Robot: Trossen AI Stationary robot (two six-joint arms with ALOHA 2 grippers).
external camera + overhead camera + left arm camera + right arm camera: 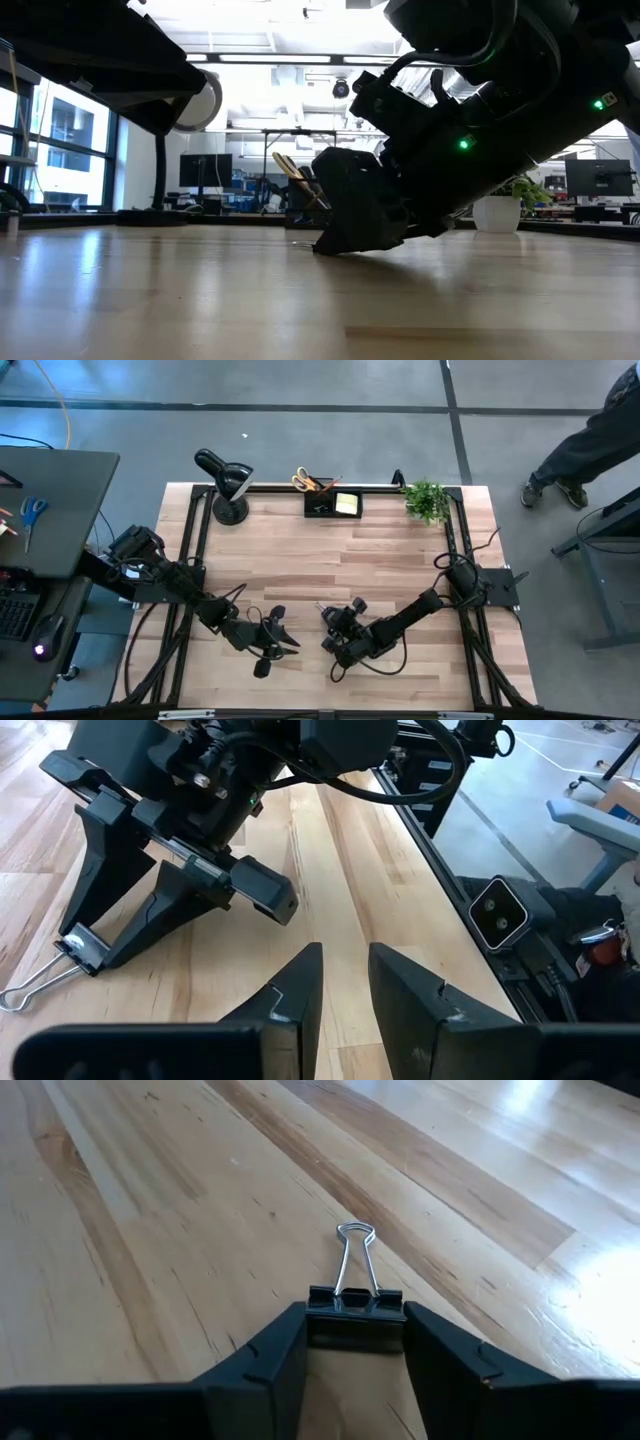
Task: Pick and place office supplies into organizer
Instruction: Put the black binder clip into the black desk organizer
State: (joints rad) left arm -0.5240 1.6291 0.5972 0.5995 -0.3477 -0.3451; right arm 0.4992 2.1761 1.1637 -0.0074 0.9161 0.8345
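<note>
A black binder clip (355, 1302) lies on the wooden table, its wire handle (355, 1260) pointing away from my right gripper (355, 1330), whose fingertips stand at the clip's two ends. The left wrist view shows the same clip (80, 948) at those fingertips. My left gripper (345, 985) hovers just left of the right one, near the table's front; its fingers stand a little apart with nothing between them. The black organizer (333, 503) stands at the far edge. It holds a yellow sticky-note pad (347, 503) and scissors (303, 480). My right gripper has the clip's black body (322, 1302) between its two fingertips, one at each end. The fingers slant down toward the table from the right. The clip lies flat on the table, its wire handle stretched out beyond the fingertips.
A black desk lamp (225, 482) stands at the far left of the table and a small potted plant (427, 500) at the far right. A black frame rail (290, 488) runs along the far edge. Bare wood lies between the grippers and the organizer.
</note>
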